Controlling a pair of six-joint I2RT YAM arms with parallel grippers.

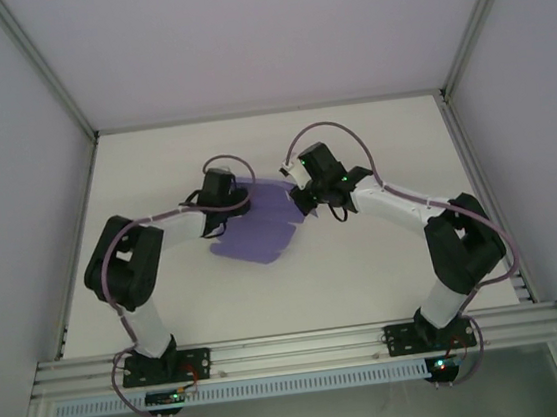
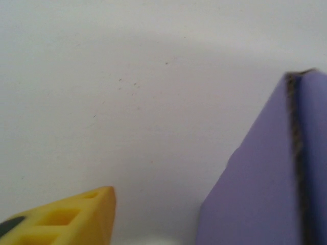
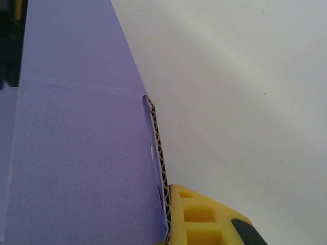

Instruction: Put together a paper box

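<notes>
Mid-fold here: the paper box (image 1: 261,229) is no box yet. It's a lavender sheet spread near the middle of the counter (image 1: 385,257), between the two arms, flaps showing along its near edge. The left tool (image 1: 224,188) is down at the sheet's far left corner, the right tool (image 1: 302,198) at its far right side. From the left wrist, one yellow finger (image 2: 76,219) sits bare at lower left and a raised purple panel stands apart from it on the right; that tool has no card. From the right wrist, a yellow finger (image 3: 204,219) sits right against the fluted edge of an upright panel. Its partner is hidden behind the card, so a pinch looks likely, but I cannot tell. I read this as raising the side walls. The next move calls for the left tool to close on the card while the right one opens, gently, without dragging the sheet.
</notes>
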